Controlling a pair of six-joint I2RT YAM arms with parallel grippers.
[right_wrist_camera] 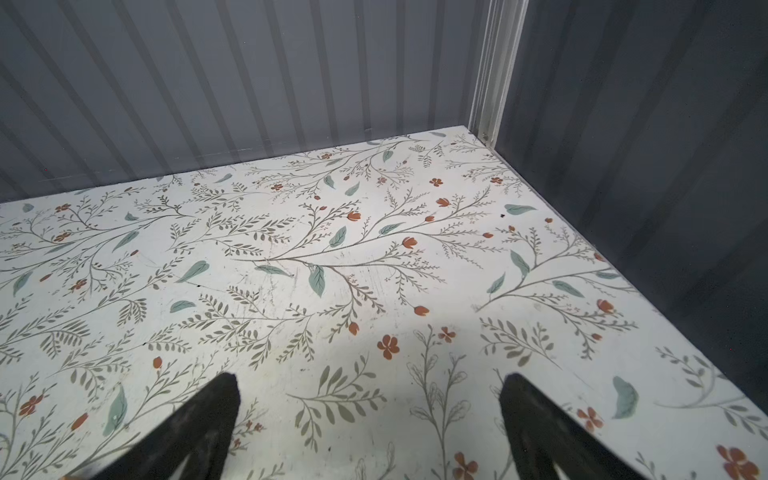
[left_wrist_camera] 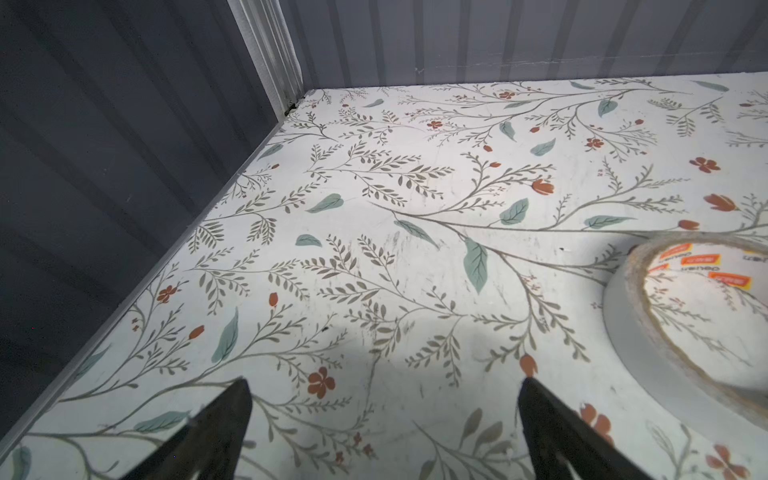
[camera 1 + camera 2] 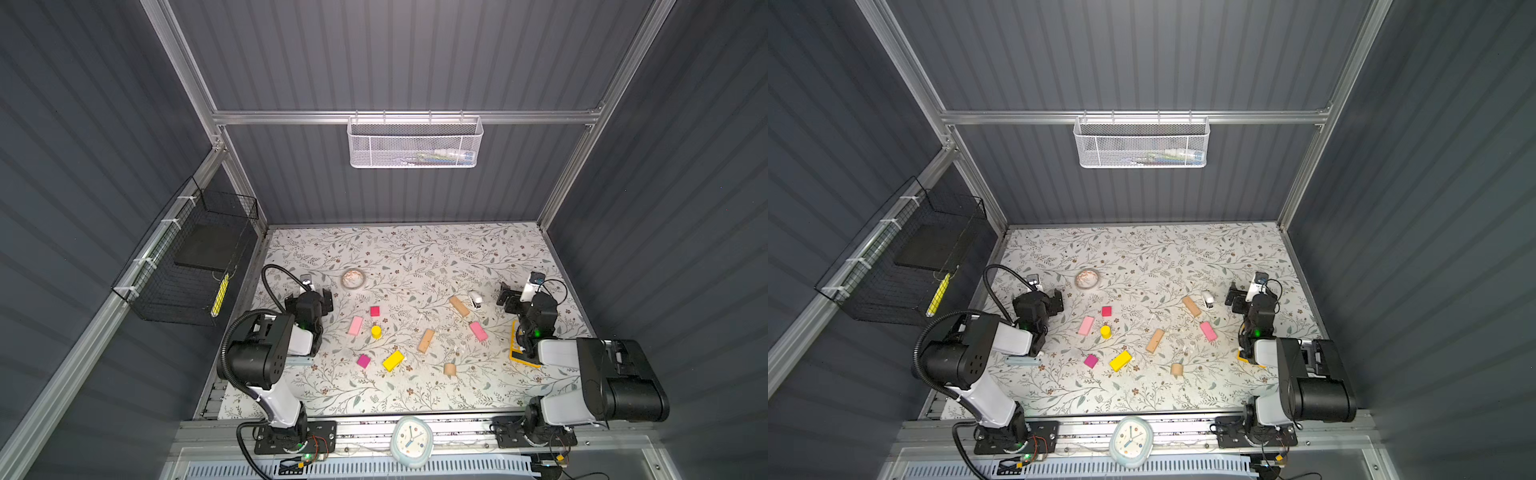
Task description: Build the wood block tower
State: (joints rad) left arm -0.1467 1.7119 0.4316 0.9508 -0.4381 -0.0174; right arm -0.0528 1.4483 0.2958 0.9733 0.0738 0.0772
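With the left gripper [image 2: 384, 386] and right gripper [image 1: 370, 382] both spread wide and empty at the sides, and the wood blocks [image 3: 426, 340] lying scattered apart in the middle of the table [image 3: 415, 249] with nothing stacked, the robot does best to start with a broad piece such as the yellow bar [image 3: 393, 360], gripped squarely across its narrow width.

We see a floral counter [image 3: 415, 257] with wood blocks [image 3: 426, 340] lying singly around a yellow cylinder [image 3: 376, 331]: a pink bar [image 3: 355, 325] just beside it, a magenta cube [image 3: 375, 311] behind, a yellow bar [image 3: 393, 360] in front, and tan bars [image 3: 459, 306] and a white stapler [image 3: 475, 300] well to its right in both top views.
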